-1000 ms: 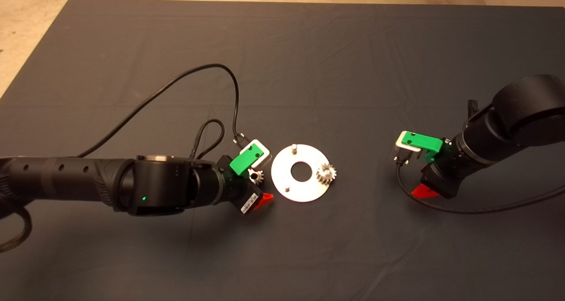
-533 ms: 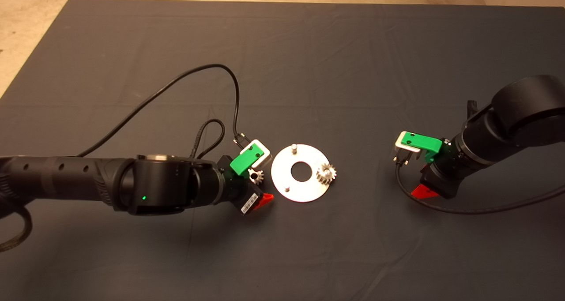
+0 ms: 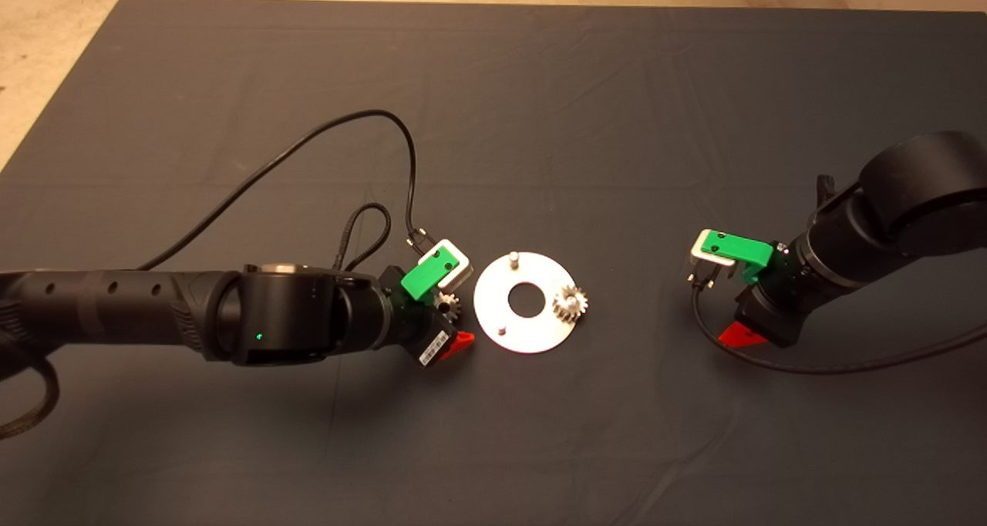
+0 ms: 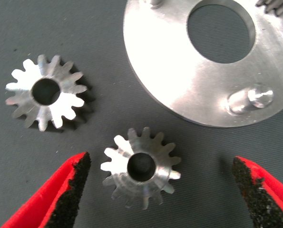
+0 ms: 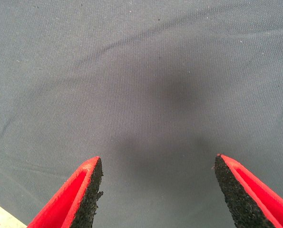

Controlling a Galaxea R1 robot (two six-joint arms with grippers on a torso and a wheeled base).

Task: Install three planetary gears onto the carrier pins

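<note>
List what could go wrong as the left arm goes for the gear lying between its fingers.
The left gripper is open around one loose gear. A second gear lies close by, so a finger might nudge it. The disc edge is also near and could get bumped, possibly disturbing the seated gear. A flat-lying gear may slip from the pads.

Second loose gear [image 4: 45, 91] hidden in head view

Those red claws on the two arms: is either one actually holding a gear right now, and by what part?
Neither. The left gripper is open around a loose gear lying on the mat, its pads apart from it; the right gripper is open over bare mat.
</note>
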